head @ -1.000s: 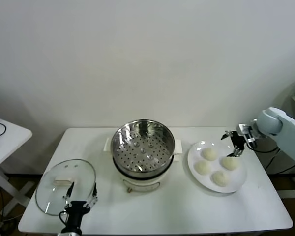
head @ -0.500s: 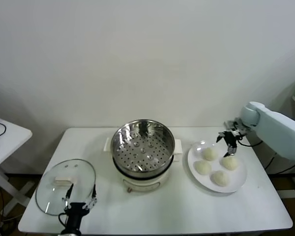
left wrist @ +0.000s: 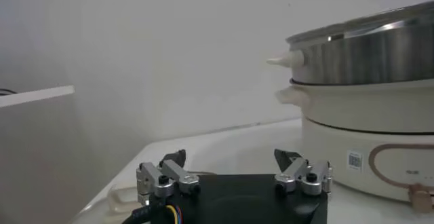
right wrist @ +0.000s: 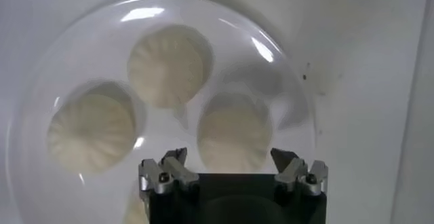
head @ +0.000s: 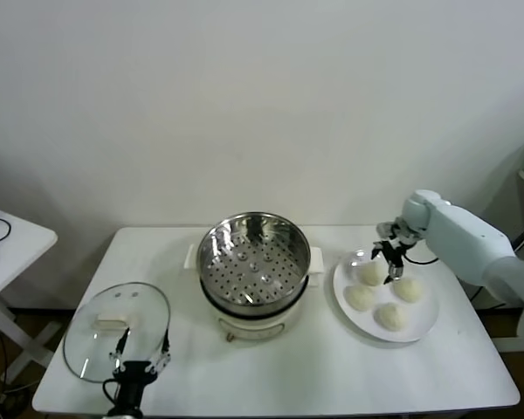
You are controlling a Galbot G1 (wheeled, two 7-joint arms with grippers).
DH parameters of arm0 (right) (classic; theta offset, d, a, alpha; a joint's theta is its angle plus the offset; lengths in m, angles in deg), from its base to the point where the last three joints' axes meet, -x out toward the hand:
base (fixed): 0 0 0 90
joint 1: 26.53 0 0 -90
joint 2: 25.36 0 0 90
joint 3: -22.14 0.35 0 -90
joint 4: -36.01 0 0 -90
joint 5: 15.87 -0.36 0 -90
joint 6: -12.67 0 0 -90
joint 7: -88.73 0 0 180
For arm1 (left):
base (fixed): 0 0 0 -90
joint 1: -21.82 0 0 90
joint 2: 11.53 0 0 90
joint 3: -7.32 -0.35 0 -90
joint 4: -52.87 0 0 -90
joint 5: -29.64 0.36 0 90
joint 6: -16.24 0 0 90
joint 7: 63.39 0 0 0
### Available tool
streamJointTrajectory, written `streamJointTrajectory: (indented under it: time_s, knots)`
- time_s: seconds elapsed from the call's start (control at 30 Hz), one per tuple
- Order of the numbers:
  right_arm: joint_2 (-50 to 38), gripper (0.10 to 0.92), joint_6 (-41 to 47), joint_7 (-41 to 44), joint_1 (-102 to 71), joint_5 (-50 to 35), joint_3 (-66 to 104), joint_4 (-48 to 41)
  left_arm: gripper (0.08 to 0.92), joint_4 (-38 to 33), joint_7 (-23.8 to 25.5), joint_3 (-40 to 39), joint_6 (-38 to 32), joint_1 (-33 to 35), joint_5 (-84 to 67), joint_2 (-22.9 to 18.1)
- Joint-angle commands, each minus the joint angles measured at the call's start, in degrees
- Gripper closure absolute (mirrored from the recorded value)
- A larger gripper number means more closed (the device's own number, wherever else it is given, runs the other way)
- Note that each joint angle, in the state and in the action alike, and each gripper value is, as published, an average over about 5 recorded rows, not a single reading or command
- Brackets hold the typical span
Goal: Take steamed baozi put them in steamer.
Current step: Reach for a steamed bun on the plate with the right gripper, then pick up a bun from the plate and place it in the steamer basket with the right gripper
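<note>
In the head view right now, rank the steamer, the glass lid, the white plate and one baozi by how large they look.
1. steamer, largest
2. glass lid and white plate: look about alike, and the lid lies nearer the camera, so unranked
3. baozi, smallest

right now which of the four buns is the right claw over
The small cream-white dough bun at the plate's back, nearest the wall. The open right claw hangs above it; the other three sit clear.
</note>
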Motion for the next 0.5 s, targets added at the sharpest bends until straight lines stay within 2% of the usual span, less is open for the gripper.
streamJointTrajectory:
  time_s: [0.03,0.13,0.23,0.4,0.5]
  knots:
    - [3.44,0.27,-0.98,-1.17,-1.35,5.95,2.47,-4.67,0.177,0.66,-0.06,-0.08,-0.41,-0.21,0.26,0.08]
    - [3.33,0.346,-1.01,-0.9,-1.34,5.13,2.53,-4.22,0.177,0.58,-0.08,-0.05,-0.51,-0.15,0.33,0.09]
    - [3.05,0.388,-0.93,-0.42,-1.23,4.16,2.14,-3.45,0.177,0.51,-0.12,0.07,-0.65,-0.01,0.36,0.14]
    - [1.38,0.403,-0.95,0.24,1.45,1.52,-0.21,-0.88,0.177,0.06,-0.22,0.35,-0.9,0.61,0.38,0.14]
    - [-1.44,0.405,-0.95,1.05,6.92,-4.43,-5.99,3.74,0.177,-0.18,-0.28,0.49,-1.18,1.05,0.53,0.14]
